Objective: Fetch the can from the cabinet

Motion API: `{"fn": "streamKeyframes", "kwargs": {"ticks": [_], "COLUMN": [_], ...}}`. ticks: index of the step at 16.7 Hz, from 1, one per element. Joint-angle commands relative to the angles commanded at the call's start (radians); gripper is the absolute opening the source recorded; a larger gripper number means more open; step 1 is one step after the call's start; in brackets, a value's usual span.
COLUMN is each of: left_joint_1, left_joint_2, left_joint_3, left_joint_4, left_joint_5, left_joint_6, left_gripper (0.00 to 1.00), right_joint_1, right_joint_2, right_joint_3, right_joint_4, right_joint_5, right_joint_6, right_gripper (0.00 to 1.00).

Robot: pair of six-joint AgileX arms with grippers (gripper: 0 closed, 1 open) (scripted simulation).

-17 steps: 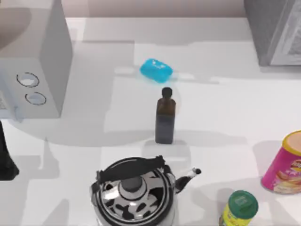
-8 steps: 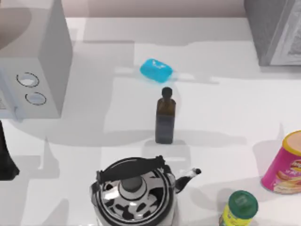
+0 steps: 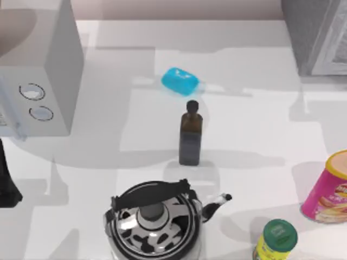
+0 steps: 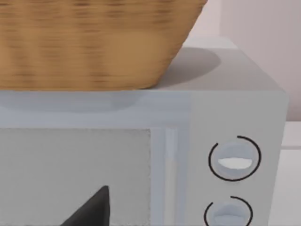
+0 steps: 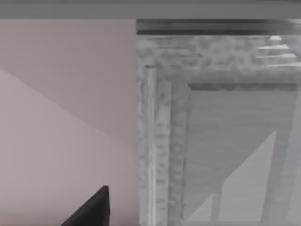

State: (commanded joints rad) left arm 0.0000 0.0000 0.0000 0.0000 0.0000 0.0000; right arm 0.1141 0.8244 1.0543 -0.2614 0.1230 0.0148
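The grey cabinet point(image 3: 317, 35) stands at the table's back right corner. The right wrist view faces its speckled frame and front panel point(image 5: 225, 141) from close by, with a dark part of my right gripper point(image 5: 89, 211) at the picture's edge. The can is in plain view. A dark piece of my left arm point(image 3: 6, 184) stands at the table's left edge. A dark part of my left gripper point(image 4: 91, 211) points at the microwave's door point(image 4: 75, 169).
A white microwave point(image 3: 38, 81) with a wicker basket point(image 4: 94, 42) on top stands at the left. On the table are a blue soap point(image 3: 180, 80), a dark bottle point(image 3: 190, 135), a cow-patterned kettle point(image 3: 154, 222), a pink canister point(image 3: 328, 187) and a green-lidded jar point(image 3: 276, 238).
A faint arm shadow on the table's right side has shifted back toward the cabinet. The objects on the table have not moved.
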Motion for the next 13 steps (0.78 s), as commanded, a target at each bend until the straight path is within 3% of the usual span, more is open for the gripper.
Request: {"fn": "streamKeyframes", "kwargs": {"ticks": [7, 13], "left_joint_1": [0.000, 0.000], "left_joint_2": [0.000, 0.000], "left_joint_3": [0.000, 0.000], "left_joint_4": [0.000, 0.000], "left_joint_5": [0.000, 0.000], "left_joint_6": [0.000, 0.000], "left_gripper": [1.00, 1.00], "right_joint_1": [0.057, 0.071], "right_joint_2": [0.407, 0.503], "right_joint_3": [0.562, 0.688], "right_joint_4": [-0.125, -0.156], "right_joint_5": [0.059, 0.074], "right_joint_6": [0.002, 0.001], "right_gripper": [1.00, 1.00]}}
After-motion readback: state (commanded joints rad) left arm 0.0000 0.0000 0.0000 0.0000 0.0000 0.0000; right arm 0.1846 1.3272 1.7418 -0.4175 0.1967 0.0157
